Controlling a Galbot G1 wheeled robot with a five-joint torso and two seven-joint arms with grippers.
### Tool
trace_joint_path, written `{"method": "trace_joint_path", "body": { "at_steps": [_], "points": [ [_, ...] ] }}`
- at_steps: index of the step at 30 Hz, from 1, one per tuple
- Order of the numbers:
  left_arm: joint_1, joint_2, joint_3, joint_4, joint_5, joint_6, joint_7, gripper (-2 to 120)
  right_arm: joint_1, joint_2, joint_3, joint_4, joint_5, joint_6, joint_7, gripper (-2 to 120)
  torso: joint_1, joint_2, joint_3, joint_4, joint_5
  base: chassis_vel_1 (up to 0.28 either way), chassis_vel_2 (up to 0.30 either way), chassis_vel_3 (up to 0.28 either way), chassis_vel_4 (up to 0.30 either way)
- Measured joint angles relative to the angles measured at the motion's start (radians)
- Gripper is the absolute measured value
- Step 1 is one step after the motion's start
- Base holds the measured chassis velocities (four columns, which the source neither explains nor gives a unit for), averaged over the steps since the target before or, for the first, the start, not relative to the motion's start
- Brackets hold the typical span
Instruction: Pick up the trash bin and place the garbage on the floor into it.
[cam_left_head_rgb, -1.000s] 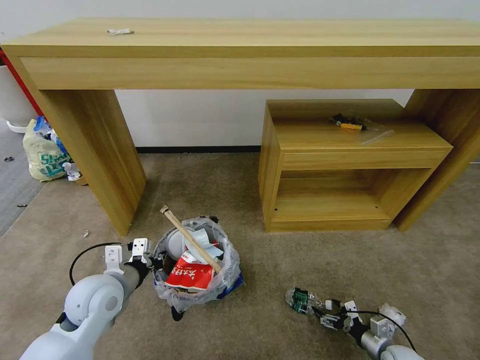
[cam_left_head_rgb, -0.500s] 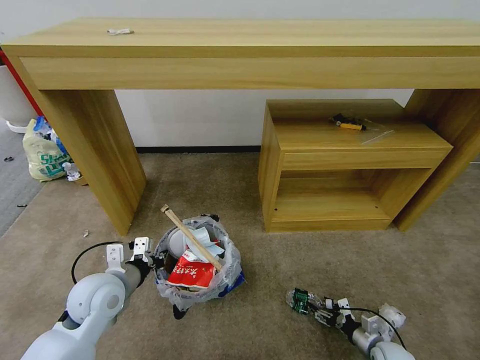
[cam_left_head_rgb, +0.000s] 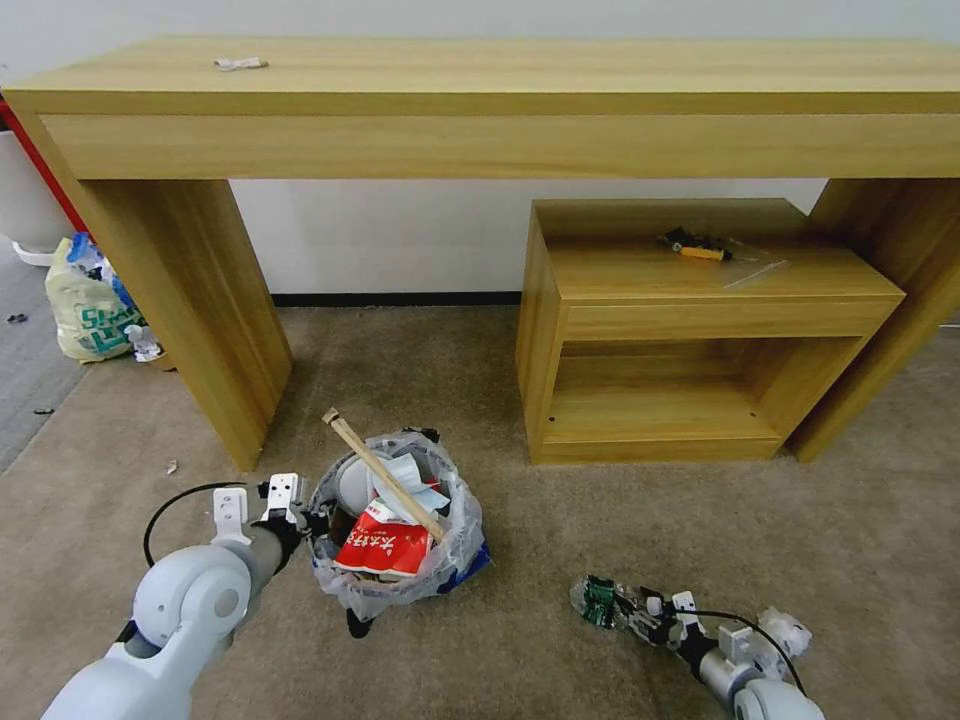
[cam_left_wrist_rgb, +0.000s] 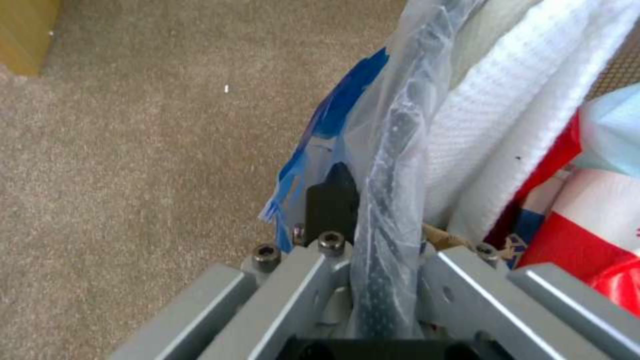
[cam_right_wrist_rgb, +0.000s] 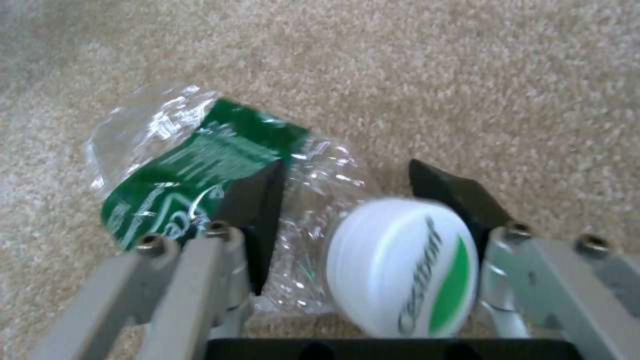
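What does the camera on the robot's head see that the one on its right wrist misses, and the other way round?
Head view alone: the trash bin stuffed with garbage, a wooden stick poking out, the left gripper clamped on its rim, the wooden desk and the low cabinet.

Right wrist view alone: the lettering on the bottle's white cap, sitting between open fingers.

Both: the crushed plastic bottle with its green label, the right gripper around it, and the beige floor.

white wall (cam_left_head_rgb: 400, 240) | long wooden desk (cam_left_head_rgb: 500, 100) | low wooden shelf unit (cam_left_head_rgb: 690, 330)
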Motion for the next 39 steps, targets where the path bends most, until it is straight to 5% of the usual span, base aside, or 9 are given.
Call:
{"method": "trace_joint_path", "body": {
  "at_steps": [16,26,37,39],
  "points": [
    [-0.013,0.003,0.006,-0.004,-0.002,0.0,-0.004,0,-0.021,0.003,0.012,0.024,-0.004,0.006,0.024,0,0.0,0.0,0.0,-0.0003,0.0003,0.0,0.0,0.0,0.0],
    [-0.014,-0.002,0.009,-0.003,-0.001,0.0,-0.005,0,-0.034,0.0,0.021,0.052,-0.006,0.01,0.027,0,0.0,0.0,0.0,-0.0003,0.0004,0.0,0.0,0.0,0.0],
    [-0.016,-0.005,0.01,-0.001,0.001,0.0,-0.006,0,-0.096,-0.067,0.018,0.214,-0.075,-0.015,0.016,0,0.0,0.0,0.0,-0.0002,0.0001,0.0,0.0,0.0,0.0],
    [-0.017,-0.007,0.01,0.0,0.003,0.0,-0.006,0,-0.104,-0.096,-0.018,0.226,-0.096,-0.046,0.022,8,0.0,0.0,0.0,-0.0001,0.0,0.0,0.0,0.0,0.0]
  ]
}}
